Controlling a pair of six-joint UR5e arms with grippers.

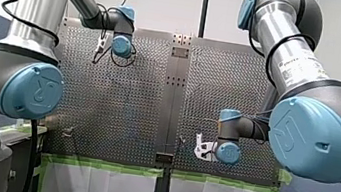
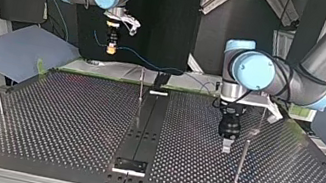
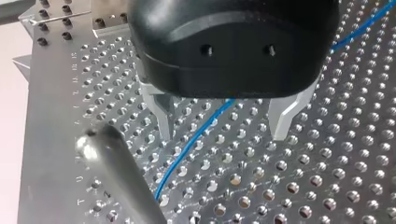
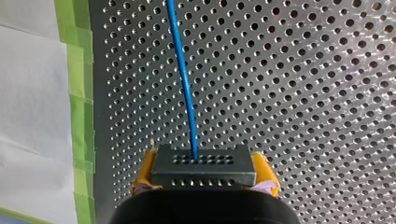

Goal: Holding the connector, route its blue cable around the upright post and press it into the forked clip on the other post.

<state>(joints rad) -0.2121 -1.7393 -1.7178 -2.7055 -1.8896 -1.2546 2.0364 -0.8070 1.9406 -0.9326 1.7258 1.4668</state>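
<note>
Connector [image 4: 203,167], a dark grey block with rows of small holes, is pinched between the yellow pads [image 4: 145,171] of my right gripper [image 4: 204,173]. That gripper hangs raised above the perforated table [image 4: 303,93], close to the edge lined with green tape [image 4: 77,93].

The blue cable [image 4: 183,79] leaves the middle of the connector's face and runs straight ahead of the gripper, roughly alongside the taped edge. In the top view it droops in a shallow line across the table towards my left arm.

My left gripper [image 3: 223,134] is black, with its two metal fingers [image 3: 163,116] spread wide and holding nothing. It points down at the table near the edge opposite the tape, well apart from my right gripper. The cable lies on the table under it, passing slantwise between the spread fingers without touching either one. Its run ends, as far as can be seen, at the foot of an upright post [image 3: 116,182] just beside one finger.

A second post [image 2: 141,90] stands near the table's middle strip, between the two grippers. Which post carries the forked clip cannot be made out.

The coming move likely turns on this layout. The cable's long axis runs from the held connector to the post by my left gripper. My right arm therefore has to swing the connector sideways, across that line, to wrap the post. My left gripper is the nearer one for steadying the cable.
</note>
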